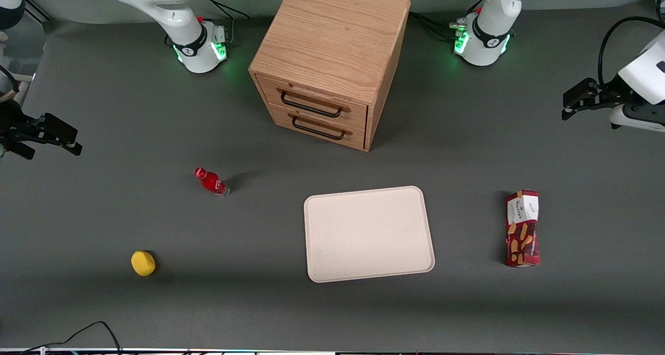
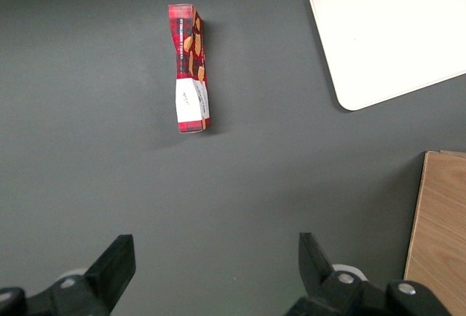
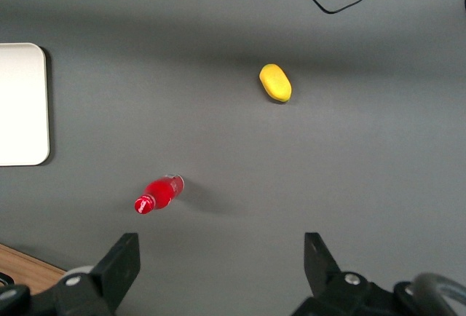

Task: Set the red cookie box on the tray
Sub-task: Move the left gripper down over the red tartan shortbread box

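The red cookie box (image 1: 522,228) lies flat on the dark table toward the working arm's end, apart from the tray. It is a long dark-red carton with a white end panel and biscuit pictures, and it also shows in the left wrist view (image 2: 190,67). The cream-white tray (image 1: 368,234) lies flat near the middle of the table, in front of the drawer cabinet, with nothing on it; its corner shows in the left wrist view (image 2: 389,32). My left gripper (image 1: 571,107) hovers open and empty above the table, farther from the front camera than the box; it also shows in the left wrist view (image 2: 215,258).
A wooden two-drawer cabinet (image 1: 332,58) stands at the back middle. A small red bottle (image 1: 211,181) and a yellow lemon-like object (image 1: 143,263) lie toward the parked arm's end. A black cable (image 1: 88,330) runs along the front edge.
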